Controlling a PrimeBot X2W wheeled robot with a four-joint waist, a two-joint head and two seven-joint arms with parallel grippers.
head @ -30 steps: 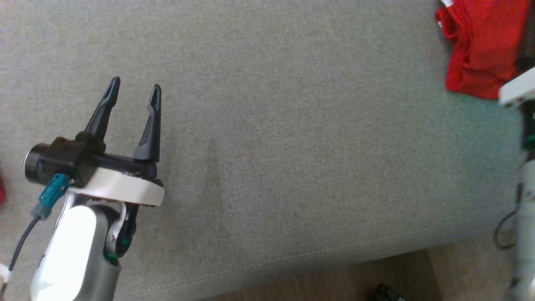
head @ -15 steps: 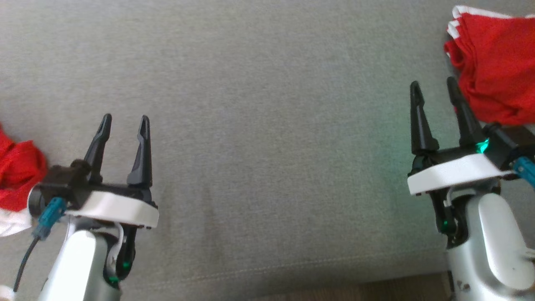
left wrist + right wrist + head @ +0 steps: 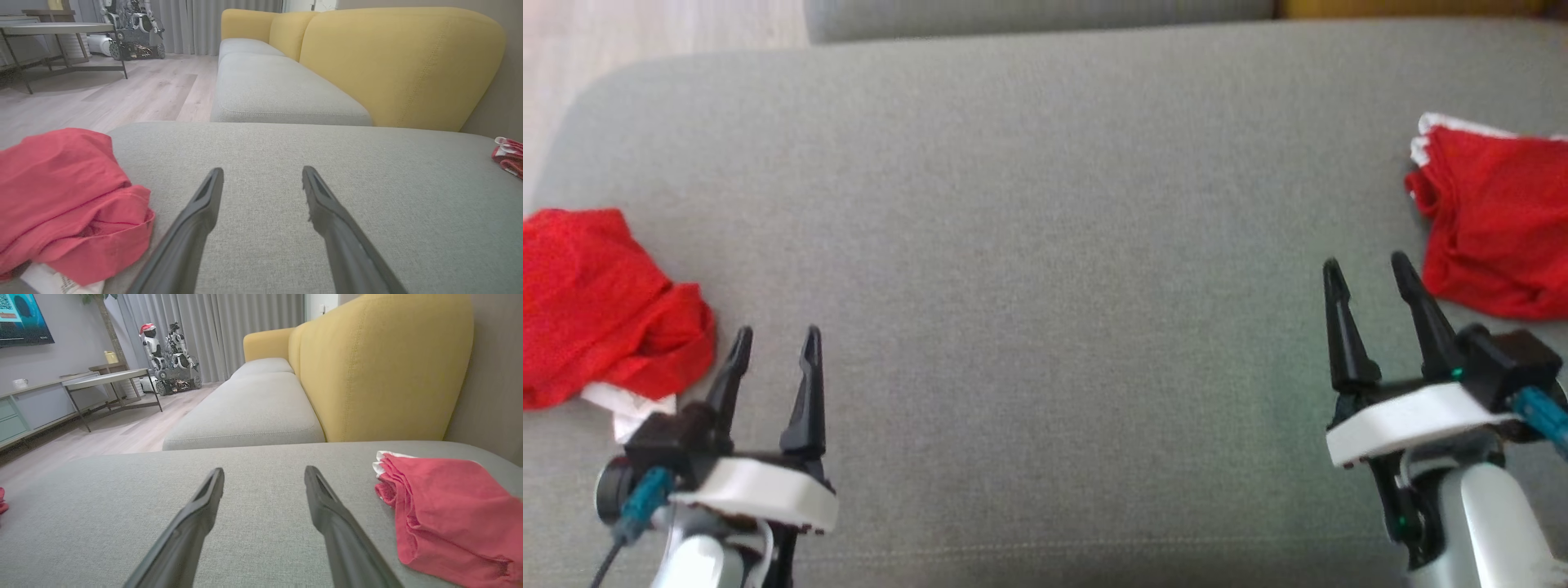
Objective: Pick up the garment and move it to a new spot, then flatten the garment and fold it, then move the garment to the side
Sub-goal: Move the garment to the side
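The crumpled red garment (image 3: 600,302), seemingly the one to pick up, is lying on the grey sofa seat (image 3: 1045,245) just left of the left jaws, bunched with no clear long axis, a white scrap (image 3: 629,408) peeking from under it. Both pairs of jaws are hanging wide open, holding nothing. The left jaws are sitting far nearer, with nothing standing between. A folded red garment (image 3: 1499,229) is resting just right of the right jaws
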